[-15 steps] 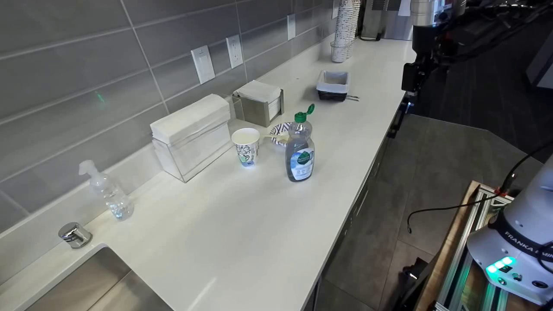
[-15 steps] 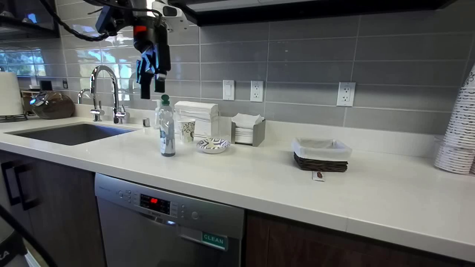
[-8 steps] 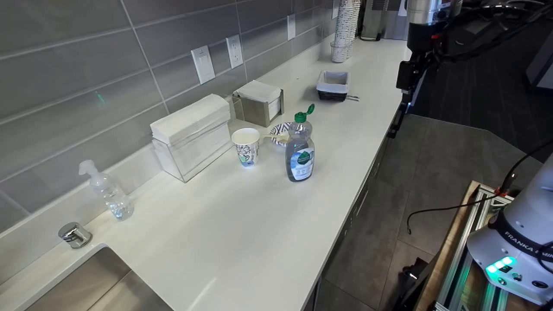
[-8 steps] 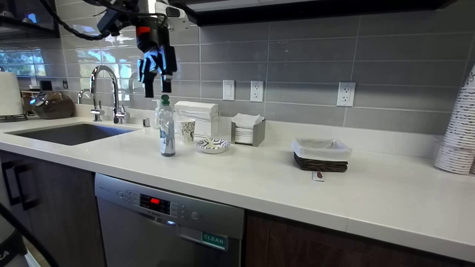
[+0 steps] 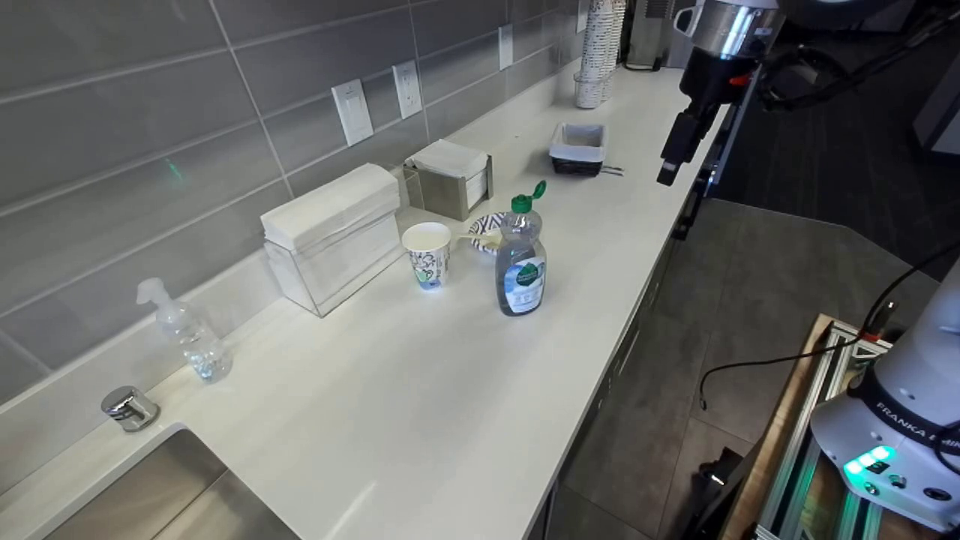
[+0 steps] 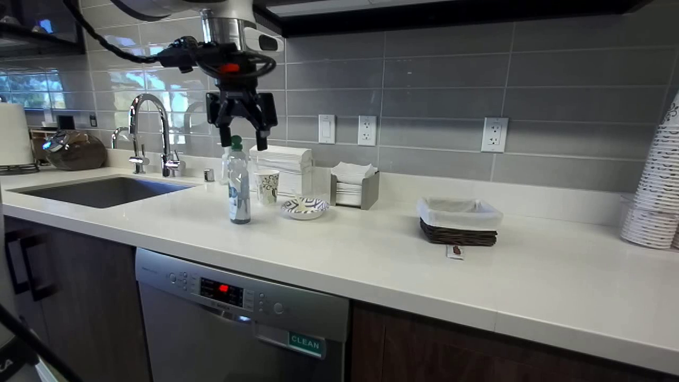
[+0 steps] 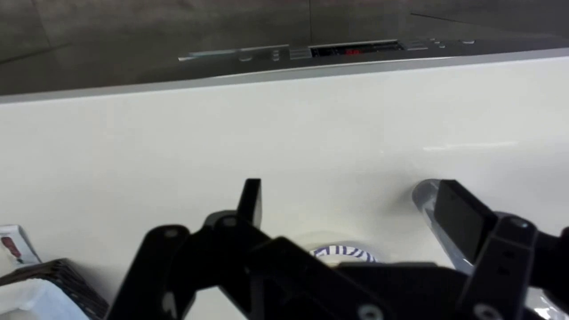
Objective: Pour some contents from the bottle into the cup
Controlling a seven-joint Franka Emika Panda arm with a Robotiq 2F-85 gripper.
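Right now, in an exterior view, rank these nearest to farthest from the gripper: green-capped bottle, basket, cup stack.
1. Green-capped bottle: mostly below the gripper in an exterior view.
2. Basket: well right of the bottle.
3. Cup stack: at that view's right edge.

1. I'm in a kitchen: to one side of the gripper (image 6: 244, 140), a sink (image 6: 106, 193) with a gooseneck faucet (image 6: 165, 127).
2. Below the gripper, a dishwasher (image 6: 241, 323) wearing a CLEAN sign (image 6: 306, 344).
3. Well away on the other side, stacked paper cups (image 6: 656, 191).

- Bottle (image 5: 521, 274): clear glossy plastic, centre
- Cup (image 5: 429, 259): paper, left of centre
- Faucet (image 6: 147, 97): polished metal, upper left
- Basket (image 6: 459, 235): rough, woven, right
- Countertop (image 5: 420, 390): smooth, glossy
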